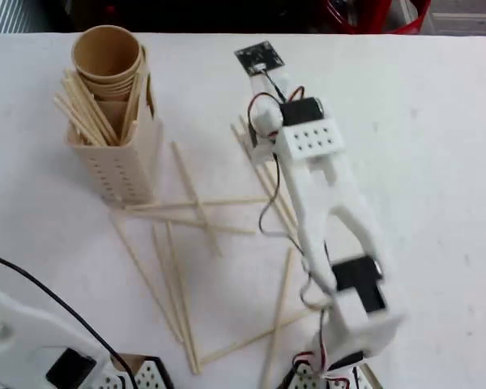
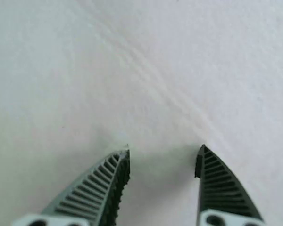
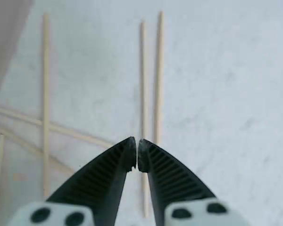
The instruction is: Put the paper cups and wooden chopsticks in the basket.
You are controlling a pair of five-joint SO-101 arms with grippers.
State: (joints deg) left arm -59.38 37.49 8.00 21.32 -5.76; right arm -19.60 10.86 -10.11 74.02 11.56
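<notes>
On the white table (image 1: 429,121), the right gripper (image 3: 137,154) is hovering with its ribbed tips pressed together over one loose chopstick (image 3: 143,70). The stick is running lengthwise under the tips, and I cannot tell whether they are touching it. A second chopstick (image 3: 159,70) is lying just beside it, nearly parallel, and a third (image 3: 45,94) is lying well apart, crossing two slanted sticks.

From above, more pale wooden chopsticks (image 1: 194,198) are lying scattered and crossed over the middle of the frame. At upper left the tall, perforated cream basket (image 1: 121,174) is standing upright, holding a stack of tan paper cups (image 1: 105,53) and a bundle of chopsticks (image 1: 85,113) leaning out toward its left side.

The white right arm (image 1: 340,235) is stretching from the bottom edge, right of centre, up toward the top centre, well to the right of the basket. The left arm (image 1: 32,340) is sitting folded in the lower left corner. The left gripper (image 2: 162,150) is partly open above bare table, holding nothing.
</notes>
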